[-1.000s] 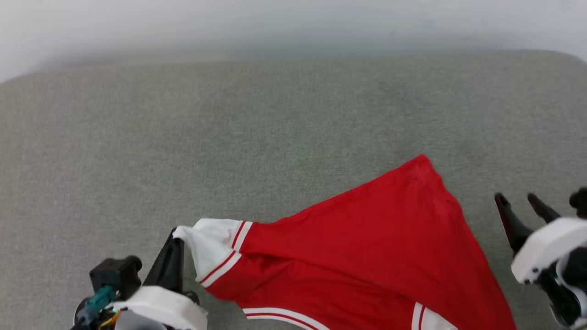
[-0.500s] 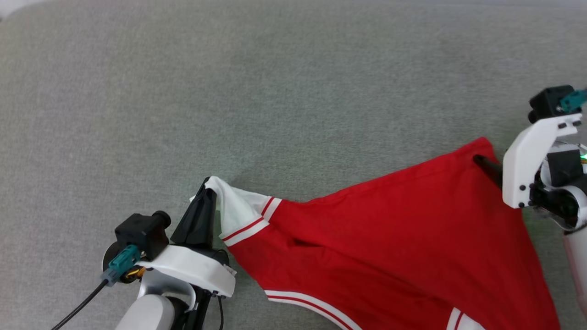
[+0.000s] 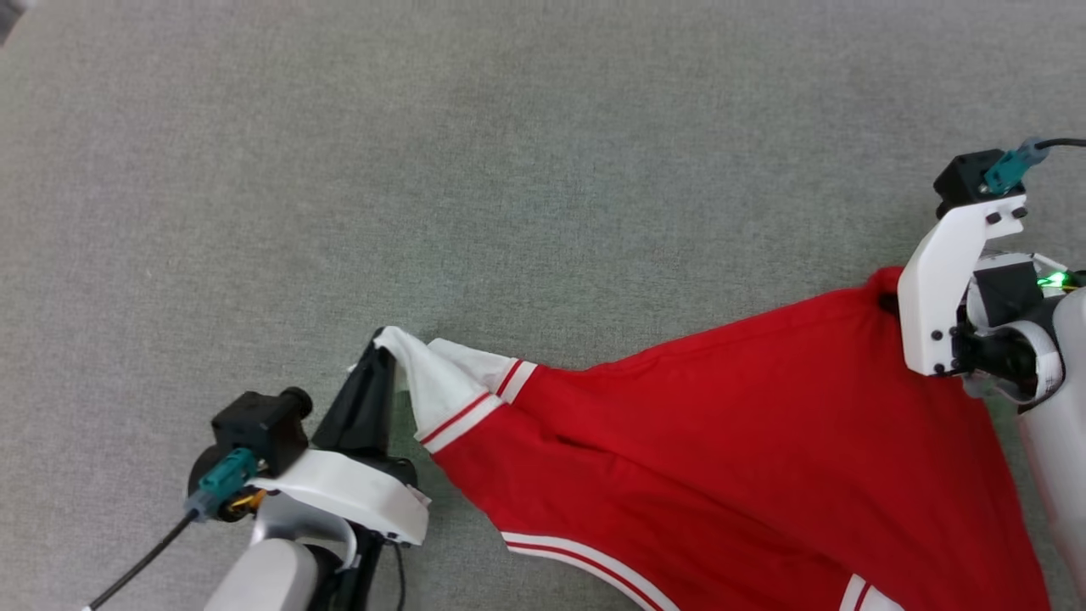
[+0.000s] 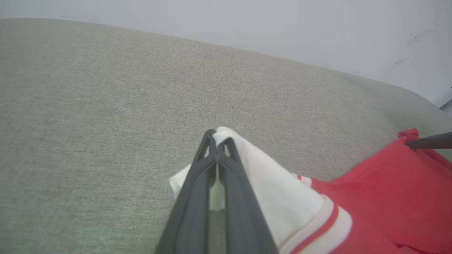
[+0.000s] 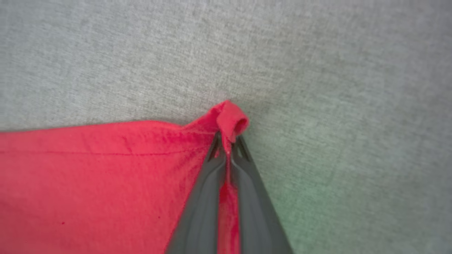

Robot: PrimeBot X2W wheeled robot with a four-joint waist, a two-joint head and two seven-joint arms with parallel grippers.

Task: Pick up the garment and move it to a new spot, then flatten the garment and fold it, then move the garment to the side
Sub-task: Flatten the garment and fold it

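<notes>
Free to pass over the far left and far middle of the grey surface point(image 3: 509, 170). Blocked at the near right by the red shirt point(image 3: 721, 458), stretched between left fingers point(image 4: 197, 197) and right fingers point(image 5: 204, 201).

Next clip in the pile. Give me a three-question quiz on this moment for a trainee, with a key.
1. True or false: the left tool is shut on the white sleeve of the garment.
2. What does the right tool pinch? A) a striped hem B) a red corner of the garment C) nothing
3. Fill in: the garment is spread over a ___ fabric surface.
Key: 1 true; 2 B; 3 grey.
</notes>
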